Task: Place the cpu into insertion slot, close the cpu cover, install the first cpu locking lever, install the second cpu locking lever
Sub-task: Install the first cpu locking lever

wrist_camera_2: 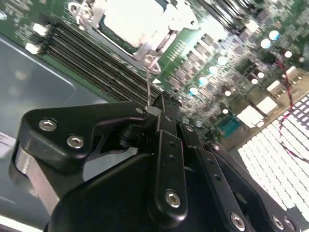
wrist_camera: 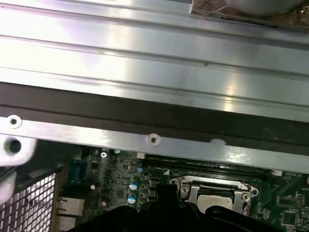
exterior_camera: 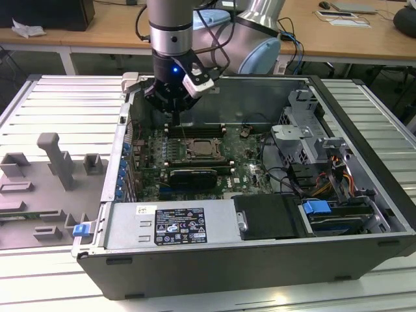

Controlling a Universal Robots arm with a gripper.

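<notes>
cpu [wrist_camera: 218,200] flat, face up, inside cpu cover [wrist_camera: 192,192], jaws closed

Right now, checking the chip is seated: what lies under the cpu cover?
Through the open centre of the cpu cover shows the pale face of the cpu. Its edges and the socket beneath are hidden by the frame.

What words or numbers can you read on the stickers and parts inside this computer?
Big black label on the silver power supply box: white print and symbols, too small to read.
Small white sticker beside it: too small to read.
Green motherboard in the second wrist view: white markings, too blurred to read.
So there is nothing I can quote for you.
</notes>
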